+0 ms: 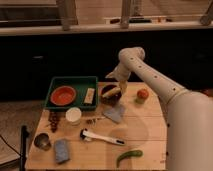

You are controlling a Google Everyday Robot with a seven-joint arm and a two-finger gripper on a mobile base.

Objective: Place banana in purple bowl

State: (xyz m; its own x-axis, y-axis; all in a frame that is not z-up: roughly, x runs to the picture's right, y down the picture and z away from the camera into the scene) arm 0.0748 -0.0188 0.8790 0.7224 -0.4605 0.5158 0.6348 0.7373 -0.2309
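The banana (111, 91) lies in the purple bowl (110, 97), a very dark round bowl at the back middle of the wooden table (150, 117). Its yellow body shows above the rim. My gripper (121, 86) hangs from the white arm that reaches in from the right. It is just above the bowl's right rim, close to the banana's right end.
A green tray (70, 80) left of the bowl holds an orange-red bowl (63, 95) and a tan block (90, 95). An orange fruit (143, 93) lies to the right. A grey cloth (116, 113), white cup (73, 115), white brush (102, 137), green vegetable (128, 156), metal cup (42, 141) and blue sponge (62, 150) lie nearer.
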